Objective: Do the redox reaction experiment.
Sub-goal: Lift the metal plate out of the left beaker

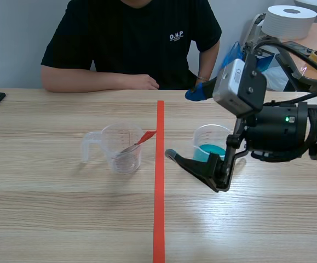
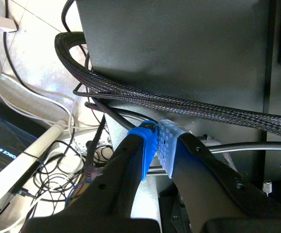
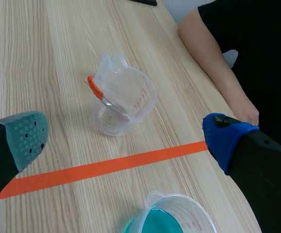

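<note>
Cups of clear plastic are set on the counter [image 1: 65, 219], one on either side of an orange-red tape line [image 1: 159, 208]. The handled cup [image 1: 122, 148], on the left arm's side, is stood upright near the line, and a thin metal tool [image 1: 142, 141] with a red end is leaned inside it, the red end lying over the rim toward the tape. The second cup [image 1: 210, 143], on the right arm's side, is partly filled with blue-green liquid [image 1: 208, 150]. The right arm [image 1: 278, 129] is held above this cup. The right jaws are spread wide apart, and nothing is gripped between the grey-green pad [image 3: 28, 136] and the blue pad [image 3: 225, 141]. The left jaws are seen off the counter, pressed together on nothing, their pads [image 2: 152, 150] met before black housing [image 2: 179, 43] and braided cable [image 2: 179, 104]. A person [image 1: 136, 38] in a black shirt is seated across the counter, one forearm [image 1: 92, 81] laid on it.
</note>
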